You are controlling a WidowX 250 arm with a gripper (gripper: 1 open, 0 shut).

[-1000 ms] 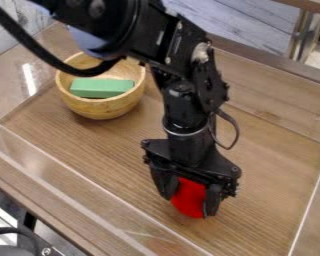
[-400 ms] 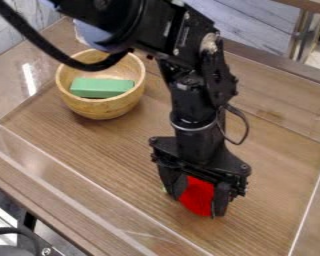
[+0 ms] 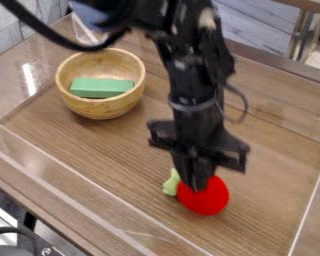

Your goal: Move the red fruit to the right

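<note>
Red and rounded, the fruit point(image 3: 203, 196) shows at about five o'clock on the wooden table point(image 3: 109, 165), low in the view, on the near part of the tabletop. Its light green leafy stem piece point(image 3: 171, 184) sticks out toward nine o'clock, beside the robot's fingers.

Black and smeared by blur, the gripper point(image 3: 199, 178) points down at the fruit, its body covering the middle of the view and its fingertips overlapping the fruit's upper edge. The end effector is drawn narrow. Whether it has the fruit pinched or merely sits against it or just in front of it, the view does not tell. The black robot arm point(image 3: 156, 22) reaches in from around twelve o'clock.

Between ten and eleven o'clock stands a wooden bowl point(image 3: 101, 107), upright and well apart from the fruit. Inside it lies a green rectangular block point(image 3: 103, 87), set toward the bowl's six o'clock side and lower than the rim at the back.

Down between seven and eight o'clock, past the table's edge, a dark cable point(image 3: 16, 231) curves through the corner of the view.
</note>
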